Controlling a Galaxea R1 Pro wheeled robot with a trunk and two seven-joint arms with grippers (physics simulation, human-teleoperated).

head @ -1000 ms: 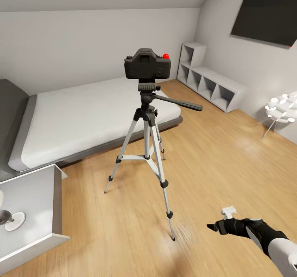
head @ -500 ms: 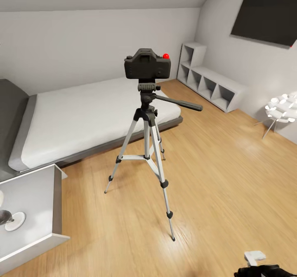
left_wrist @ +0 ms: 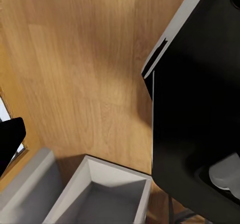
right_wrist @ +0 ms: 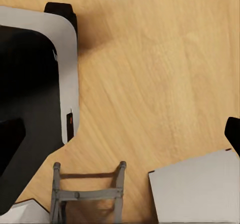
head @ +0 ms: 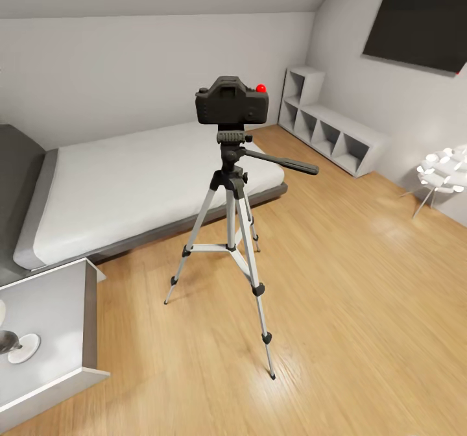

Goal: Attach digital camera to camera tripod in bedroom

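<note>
one digital camera [head: 231, 101] sits mounted on the camera tripod [head: 233, 228], standing on the wood floor [head: 363, 280] beside the bed [head: 130, 183]. both wrist views look down at floor; whether either claw is spread, i cannot tell.

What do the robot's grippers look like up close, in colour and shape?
Little of them is in frame. The right gripper has plain matte black fingers tapering to blunt tips. On the left arm, one finger is the same smooth black. No cables or markings are visible on them.
</note>
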